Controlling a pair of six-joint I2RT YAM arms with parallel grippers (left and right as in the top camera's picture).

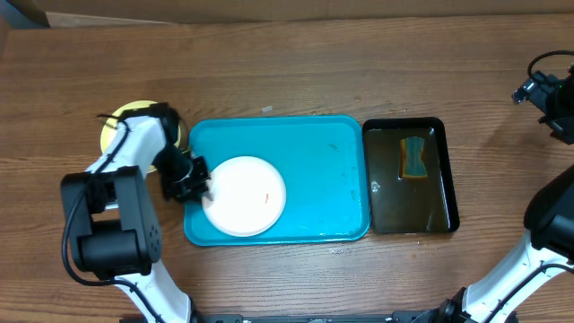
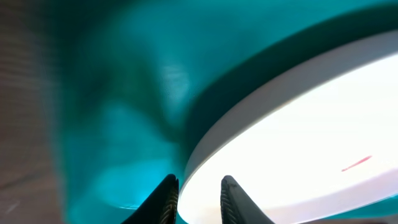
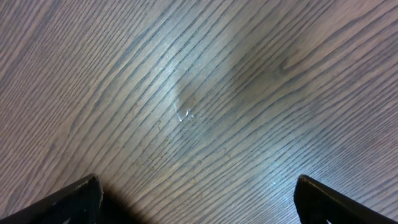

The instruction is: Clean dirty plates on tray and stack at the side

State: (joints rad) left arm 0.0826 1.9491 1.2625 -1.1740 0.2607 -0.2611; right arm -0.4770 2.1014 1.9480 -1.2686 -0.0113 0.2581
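Observation:
One white plate (image 1: 244, 196) with a small orange-red smear (image 1: 267, 196) lies in the left part of the turquoise tray (image 1: 323, 179). My left gripper (image 1: 199, 184) is at the plate's left edge. In the left wrist view the white plate (image 2: 311, 124) fills the right side over the tray (image 2: 112, 93), and its rim runs between the two narrow-set fingers of the left gripper (image 2: 199, 180), which is part open, not shut on it. A yellow-green rimmed plate (image 1: 121, 126) sits on the table left of the tray, partly under the left arm. My right gripper (image 3: 198, 180) stands wide open over bare wood, far right (image 1: 547, 94).
A black tray (image 1: 448, 179) holding water and a yellow-blue sponge (image 1: 413, 157) stands right against the turquoise tray's right side. The wooden table (image 1: 314, 63) stretches behind both trays. The right arm's base is at the front right corner.

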